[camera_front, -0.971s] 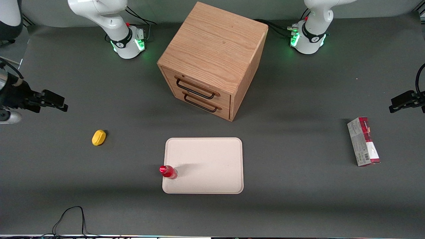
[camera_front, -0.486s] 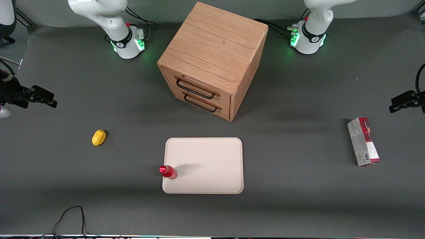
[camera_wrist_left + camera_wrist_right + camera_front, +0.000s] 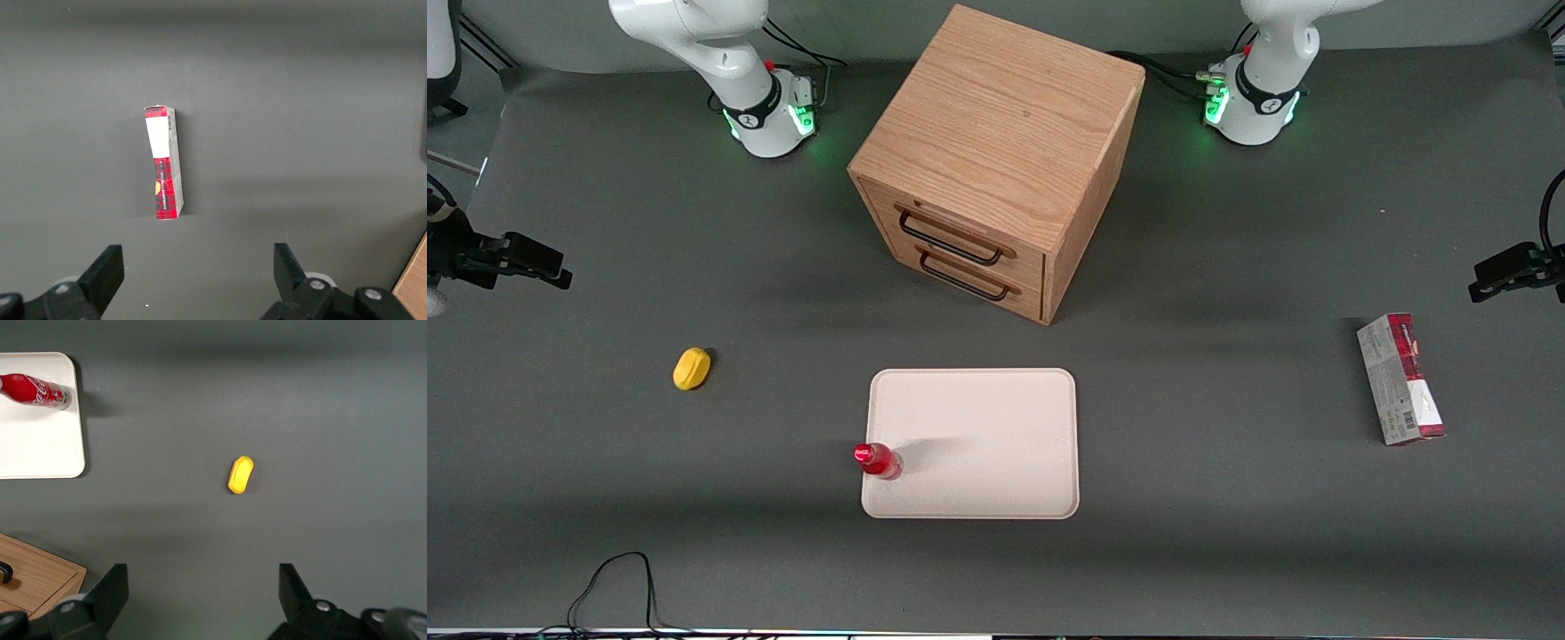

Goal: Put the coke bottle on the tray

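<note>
The small red coke bottle [image 3: 878, 460] stands upright on the pale beige tray [image 3: 996, 427], at the tray's corner nearest the front camera on the working arm's side. In the right wrist view the bottle [image 3: 35, 391] shows on the tray [image 3: 40, 447]. My right gripper [image 3: 538, 262] is open and empty, high above the table at the working arm's end, far from the bottle and tray. In the right wrist view the gripper [image 3: 202, 590] has its fingers spread wide over bare grey table.
A small yellow oval object [image 3: 692, 368] lies between the gripper and the tray; it also shows in the right wrist view [image 3: 241, 475]. A wooden two-drawer cabinet [image 3: 996, 160] stands farther from the camera than the tray. A red-and-grey carton [image 3: 1400, 379] lies toward the parked arm's end.
My right gripper has drawn away from the tray toward the working arm's end of the table, slowing over the last half second. The bottle and tray have not moved.
</note>
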### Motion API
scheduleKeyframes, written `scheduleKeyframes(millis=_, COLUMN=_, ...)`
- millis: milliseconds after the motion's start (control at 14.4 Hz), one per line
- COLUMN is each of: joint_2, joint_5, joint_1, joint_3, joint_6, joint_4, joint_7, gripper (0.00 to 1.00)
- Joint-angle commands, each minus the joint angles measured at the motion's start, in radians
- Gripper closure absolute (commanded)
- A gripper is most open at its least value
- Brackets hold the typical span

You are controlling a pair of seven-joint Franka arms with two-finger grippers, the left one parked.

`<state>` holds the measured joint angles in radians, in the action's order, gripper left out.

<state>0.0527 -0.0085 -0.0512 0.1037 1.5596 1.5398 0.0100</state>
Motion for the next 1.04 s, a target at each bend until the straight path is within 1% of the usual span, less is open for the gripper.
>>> scheduleKeyframes(millis=0, joint_2=-0.043, joint_5=0.013, joint_1=0.002, joint_3=-0.007, joint_6=0.023, joint_4=0.049, joint_7=0.019, gripper=0.0)
scheduleKeyframes(millis=277, joint_2=-0.027, joint_5=0.005, joint_1=-0.001, joint_3=-0.006, joint_6=0.016, joint_4=0.008, joint_7=0.021, gripper=0.0)
scheduleKeyframes(millis=971, joint_2=-0.022, joint_5=0.001, joint_1=-0.002, joint_3=-0.005, joint_6=0.014, joint_4=0.009, joint_7=0.021, gripper=0.0)
